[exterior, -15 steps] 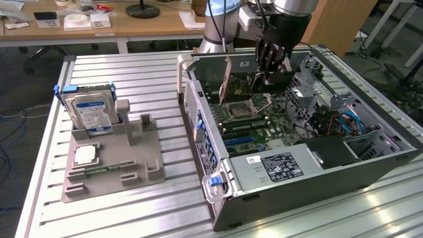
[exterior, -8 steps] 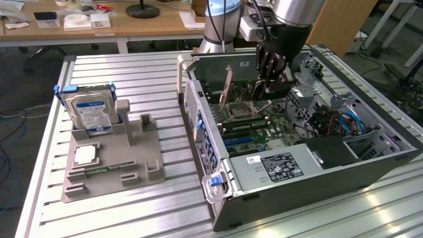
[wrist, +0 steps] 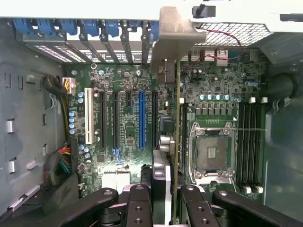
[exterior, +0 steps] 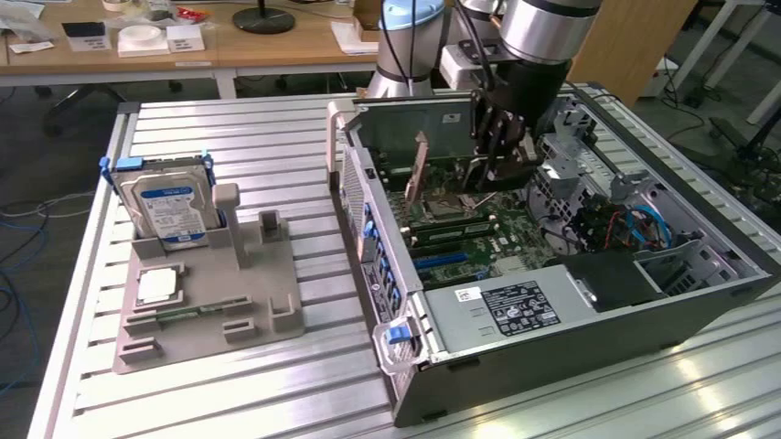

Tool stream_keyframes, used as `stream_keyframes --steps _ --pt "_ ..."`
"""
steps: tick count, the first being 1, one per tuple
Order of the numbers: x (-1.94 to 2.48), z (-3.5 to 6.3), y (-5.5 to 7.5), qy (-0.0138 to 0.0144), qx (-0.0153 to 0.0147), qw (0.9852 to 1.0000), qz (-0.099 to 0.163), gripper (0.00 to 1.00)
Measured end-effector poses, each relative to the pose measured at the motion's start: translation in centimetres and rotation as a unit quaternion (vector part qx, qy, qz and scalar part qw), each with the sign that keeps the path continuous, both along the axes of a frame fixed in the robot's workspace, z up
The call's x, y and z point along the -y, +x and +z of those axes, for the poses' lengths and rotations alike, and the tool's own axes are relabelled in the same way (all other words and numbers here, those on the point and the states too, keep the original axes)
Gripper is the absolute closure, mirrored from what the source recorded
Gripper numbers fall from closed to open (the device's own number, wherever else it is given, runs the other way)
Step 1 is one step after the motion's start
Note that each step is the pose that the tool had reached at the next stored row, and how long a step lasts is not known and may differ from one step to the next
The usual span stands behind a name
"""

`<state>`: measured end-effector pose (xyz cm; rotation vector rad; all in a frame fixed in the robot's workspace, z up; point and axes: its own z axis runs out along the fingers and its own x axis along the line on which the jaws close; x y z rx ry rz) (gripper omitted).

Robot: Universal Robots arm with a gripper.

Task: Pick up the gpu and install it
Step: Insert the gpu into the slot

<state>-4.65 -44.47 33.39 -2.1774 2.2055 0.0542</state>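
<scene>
One tip | end effector (wrist: pixel 175 209) clamped on gpu (wrist: pixel 176 118), centre frame | hold it upright, edge square to motherboard (wrist: pixel 128 124) slots, imo

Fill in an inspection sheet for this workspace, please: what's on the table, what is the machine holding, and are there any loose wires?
Surface: slatted metal table bearing an open computer case and a grey parts holder.
Job's things: gpu held upright on edge over the motherboard inside the computer case; whether it is seated cannot be told.
Clutter: hard drive standing in the parts holder; cpu chip lying on it.
Grippers: gripper shut on the gpu.
Cables: blue cables in the computer case; coloured wire bundle beside the motherboard.
Surroundings: wooden desks behind; floor cables.
</scene>
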Motion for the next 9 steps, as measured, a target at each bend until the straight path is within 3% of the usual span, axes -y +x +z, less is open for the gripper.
stream_keyframes --steps 6,9 --pt "0.37 -0.85 -0.2 0.0029 0.0 1.0 0.004 0.72" --pt "0.85 -1.21 -0.2 0.0035 0.0 1.0 0.005 0.72"
